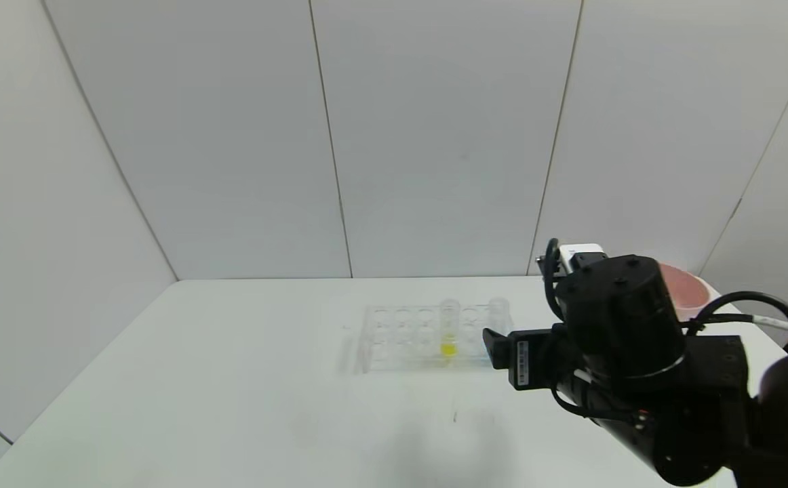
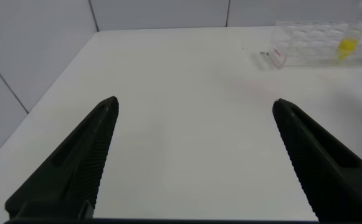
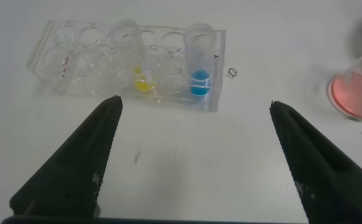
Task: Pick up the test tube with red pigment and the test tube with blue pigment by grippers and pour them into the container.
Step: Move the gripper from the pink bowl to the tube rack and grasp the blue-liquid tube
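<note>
Clear plastic is making up the tube rack [image 3: 128, 65], which is sitting on the white table [image 1: 231, 379] toward its far middle, and the test tube with blue pigment [image 3: 199, 68] is standing upright in a hole at the rack's right end, with a yellow-liquid tube [image 3: 131, 59] standing a few holes to its left. The right gripper [image 3: 193, 155] is hovering on the near side of the rack, just right of it in the head view, with its jaws standing wide apart and nothing between them. The left gripper [image 2: 193, 155] is hanging over bare table well to the left of the rack, its jaws also spread wide and holding nothing. No test tube with red pigment is showing in the rack. At the right of the right wrist view, a clear vessel with pinkish-red liquid in its bottom [image 3: 358, 87] is standing on the table, apparently the container, though only part of it is showing; a pink bowl [image 1: 685, 288] is sitting at the far right corner behind the right arm. Judging from this, the red pour looks already done and the blue tube is the step in hand. The next move is calling for the right gripper to advance toward the rack's right end, centre its open jaws around the blue tube's upper wall, close gently and lift straight up so the rack is not dragged along.
</note>
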